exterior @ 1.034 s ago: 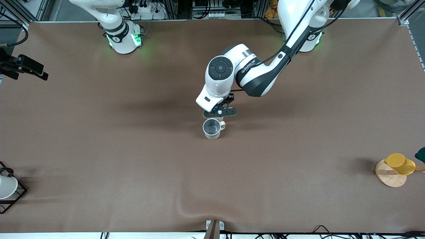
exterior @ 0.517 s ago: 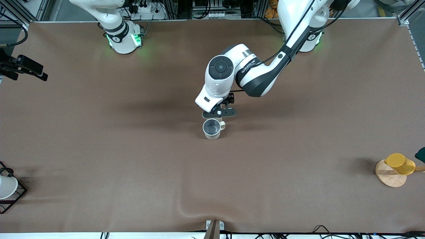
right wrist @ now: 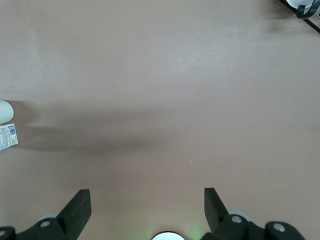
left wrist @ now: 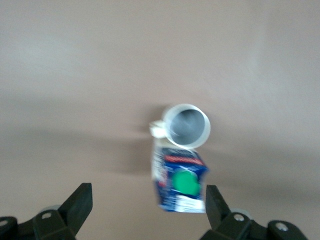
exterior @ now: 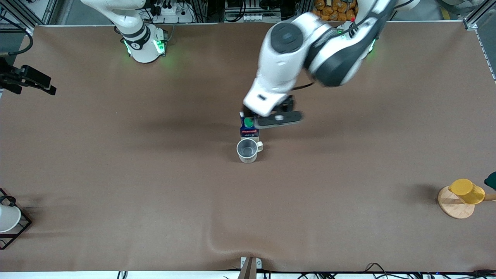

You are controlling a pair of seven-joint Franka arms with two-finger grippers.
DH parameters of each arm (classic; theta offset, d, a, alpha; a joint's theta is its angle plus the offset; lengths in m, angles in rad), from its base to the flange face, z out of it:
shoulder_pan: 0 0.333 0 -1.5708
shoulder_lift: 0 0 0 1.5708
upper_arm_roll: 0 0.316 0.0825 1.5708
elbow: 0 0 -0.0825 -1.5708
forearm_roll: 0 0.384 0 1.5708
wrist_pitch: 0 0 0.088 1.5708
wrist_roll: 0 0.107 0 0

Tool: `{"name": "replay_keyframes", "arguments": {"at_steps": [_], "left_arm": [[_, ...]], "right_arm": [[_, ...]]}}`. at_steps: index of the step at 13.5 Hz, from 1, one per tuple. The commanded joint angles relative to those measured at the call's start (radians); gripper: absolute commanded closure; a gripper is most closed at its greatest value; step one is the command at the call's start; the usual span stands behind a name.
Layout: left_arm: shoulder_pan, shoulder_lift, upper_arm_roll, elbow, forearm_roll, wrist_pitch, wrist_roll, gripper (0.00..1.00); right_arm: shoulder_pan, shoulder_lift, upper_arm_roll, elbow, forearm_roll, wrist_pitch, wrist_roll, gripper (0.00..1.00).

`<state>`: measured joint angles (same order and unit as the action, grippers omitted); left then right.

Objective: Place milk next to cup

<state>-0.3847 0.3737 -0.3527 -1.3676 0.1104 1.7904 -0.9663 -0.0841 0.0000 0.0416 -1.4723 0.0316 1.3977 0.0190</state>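
Observation:
The milk [exterior: 248,126], a dark-blue carton with a green cap and a red label band, stands upright on the table. It touches or nearly touches the cup [exterior: 247,150], a cream-white mug with a grey inside, and is farther from the front camera than the cup. My left gripper [exterior: 277,119] is open and empty in the air, just above the milk and off it toward the left arm's end. The left wrist view shows the milk [left wrist: 180,186] and the cup [left wrist: 186,126] past the open left gripper [left wrist: 148,197]. My right gripper [right wrist: 145,200] is open and empty over bare table while the right arm waits.
A yellow cup [exterior: 467,191] on a wooden disc [exterior: 453,208] stands at the left arm's end. A white cup [exterior: 7,218] in a black wire rack [exterior: 21,228] stands at the right arm's end. The brown table cover has a wrinkle [exterior: 217,245] near the front edge.
My left arm has risen and pulled back toward its base. The milk, hidden under the gripper before, now stands free beside the cup. The cup has not moved.

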Motion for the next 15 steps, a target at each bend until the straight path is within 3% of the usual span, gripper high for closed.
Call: {"name": "replay_keyframes", "arguments": {"at_steps": [1, 5, 8, 12, 15], "left_arm": [[0.148, -0.131, -0.005, -0.044, 0.023, -0.072, 0.041, 0.0], [0.382, -0.22, -0.015, -0.065, 0.003, -0.143, 0.357, 0.0], [0.487, -0.268, -0.008, -0.091, -0.046, -0.195, 0.519, 0.0], [0.464, -0.337, 0.116, -0.159, -0.052, -0.197, 0.717, 0.0], [0.463, -0.355, 0.152, -0.185, -0.049, -0.197, 0.759, 0.0]], "right_arm": [[-0.011, -0.008, 0.011, -0.011, -0.002, 0.003, 0.003, 0.0], [-0.017, -0.009, 0.011, -0.01, -0.002, 0.0, 0.003, 0.0], [-0.016, -0.008, 0.012, -0.011, -0.002, 0.0, 0.003, 0.0], [-0.017, -0.009, 0.012, -0.011, -0.001, -0.002, 0.003, 0.0], [-0.02, -0.009, 0.011, -0.011, -0.001, -0.008, 0.003, 0.0]]}}
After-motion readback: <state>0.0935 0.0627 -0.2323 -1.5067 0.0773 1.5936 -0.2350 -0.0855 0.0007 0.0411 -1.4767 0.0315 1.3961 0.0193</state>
